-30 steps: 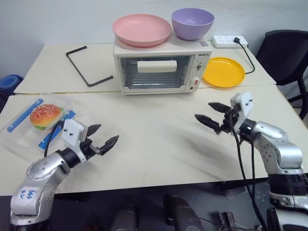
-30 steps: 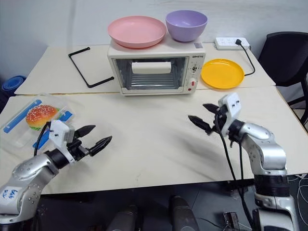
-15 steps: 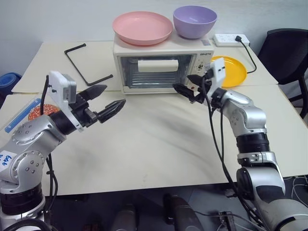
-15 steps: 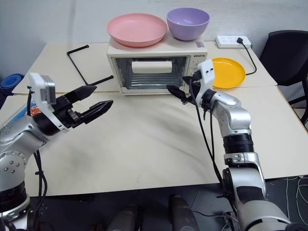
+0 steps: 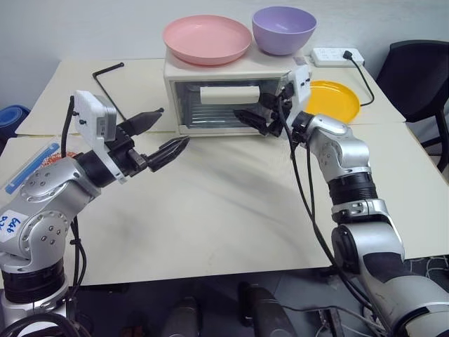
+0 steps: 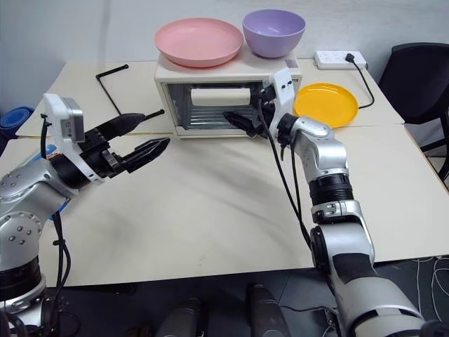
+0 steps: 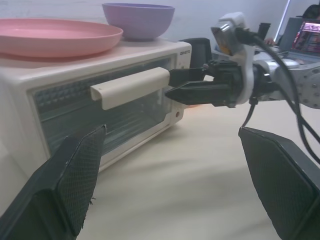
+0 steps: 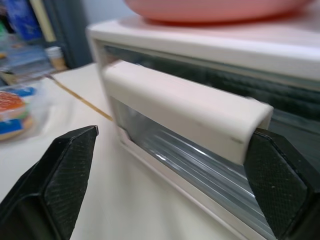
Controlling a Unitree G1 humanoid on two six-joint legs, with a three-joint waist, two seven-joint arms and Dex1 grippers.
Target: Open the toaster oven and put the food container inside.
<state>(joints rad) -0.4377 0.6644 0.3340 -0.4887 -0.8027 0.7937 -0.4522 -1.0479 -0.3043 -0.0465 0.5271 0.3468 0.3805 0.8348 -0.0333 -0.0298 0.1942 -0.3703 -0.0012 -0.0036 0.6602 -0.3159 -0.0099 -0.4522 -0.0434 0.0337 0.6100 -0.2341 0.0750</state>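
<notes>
The cream-white toaster oven stands at the back middle of the table, its glass door shut and its white bar handle across the top of the door. My right gripper is open right in front of the door, and in the right wrist view the handle spans the gap between its fingers. My left gripper hangs open and empty above the table, left of the oven. The food container lies at the table's left edge, mostly hidden behind my left arm. Its burger appears blurred in the right wrist view.
A pink plate and a purple bowl rest on top of the oven. A yellow plate lies to its right, with a power strip behind. A bent black rod lies left of the oven. A black chair stands at the far right.
Both arms have risen off the table. The right gripper swung left and forward to the oven door. The left gripper lifted from beside the container and now hides most of it.
</notes>
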